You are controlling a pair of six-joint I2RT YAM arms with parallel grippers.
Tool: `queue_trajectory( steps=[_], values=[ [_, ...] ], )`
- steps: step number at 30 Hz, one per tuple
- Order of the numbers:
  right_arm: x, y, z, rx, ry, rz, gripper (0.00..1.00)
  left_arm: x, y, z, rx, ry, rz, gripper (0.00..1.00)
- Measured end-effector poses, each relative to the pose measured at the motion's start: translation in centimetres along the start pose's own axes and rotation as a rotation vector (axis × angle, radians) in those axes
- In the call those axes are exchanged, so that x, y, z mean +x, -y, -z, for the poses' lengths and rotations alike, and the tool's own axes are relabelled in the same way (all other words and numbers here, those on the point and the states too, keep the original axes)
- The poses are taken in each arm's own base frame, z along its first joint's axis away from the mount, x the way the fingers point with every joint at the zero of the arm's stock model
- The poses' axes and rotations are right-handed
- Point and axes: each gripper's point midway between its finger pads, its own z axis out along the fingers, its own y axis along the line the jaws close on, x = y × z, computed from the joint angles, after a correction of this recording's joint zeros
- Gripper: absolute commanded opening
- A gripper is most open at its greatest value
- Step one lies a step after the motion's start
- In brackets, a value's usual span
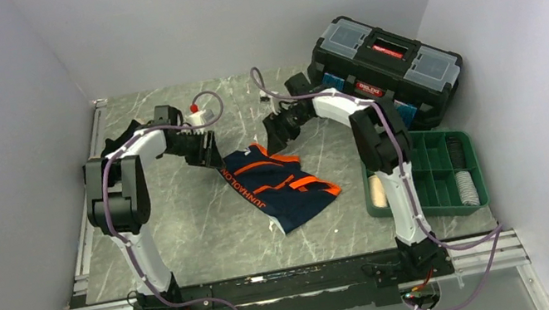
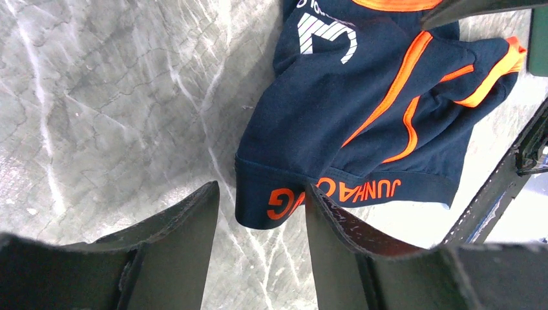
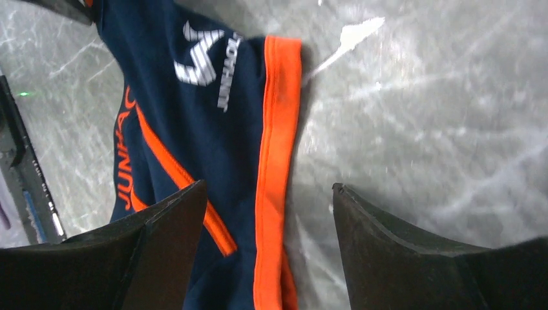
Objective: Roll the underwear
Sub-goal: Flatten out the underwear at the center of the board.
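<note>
Left gripper (image 2: 262, 188): jaws spread, straddling the lettered waistband corner, pinching nothing.
Right gripper (image 3: 268, 187): jaws spread above the orange leg hem, holding nothing.
Underwear (image 1: 280, 183): navy with orange trim, lying rumpled and slanted on the table (image 1: 181, 221) between both grippers, well apart from the green tray (image 1: 430, 211).
Step in hand: probably flattening before the roll.
Doing it well: pinch opposite edges, draw the cloth flat and square, then roll evenly so no creases get wound in.

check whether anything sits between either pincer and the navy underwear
Nothing visible does. The left pincer stands open over the waistband corner of the underwear, the right pincer open over its orange hem.
</note>
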Motion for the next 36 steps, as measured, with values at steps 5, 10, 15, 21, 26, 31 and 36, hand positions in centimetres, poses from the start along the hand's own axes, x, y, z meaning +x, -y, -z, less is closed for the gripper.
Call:
queue_trajectory(
  steps=[5, 10, 15, 21, 26, 31, 36],
  values=[
    [-2.0, -0.5, -2.2, -0.033, 0.028, 0.011, 0.73, 0.3, -0.1, 0.1, 0.015, 0.002, 0.010, 0.54],
    [-3.0, -0.9, -3.6, -0.052, 0.043, 0.020, 0.65, 0.7, -0.3, 0.2, 0.022, 0.003, 0.023, 0.51],
    [-3.4, -1.2, -4.7, -0.062, 0.050, 0.025, 0.50, 0.9, -0.5, 0.3, 0.025, 0.005, 0.025, 0.48],
    [-2.9, -1.2, -5.6, -0.073, 0.037, 0.006, 0.07, 0.8, -0.2, 0.3, 0.042, 0.009, 0.025, 0.27],
    [-2.6, -1.1, -5.6, -0.068, 0.024, -0.001, 0.00, 0.7, 0.1, 0.1, 0.073, 0.008, 0.024, 0.00],
    [-3.7, -0.8, -4.3, -0.037, 0.024, 0.017, 0.00, -0.9, 0.4, 0.2, 0.105, 0.018, 0.005, 0.00],
    [-7.8, -1.6, 0.6, 0.030, 0.079, 0.097, 0.00, -4.6, 1.8, 2.1, 0.131, 0.078, -0.068, 0.00]
  ],
)
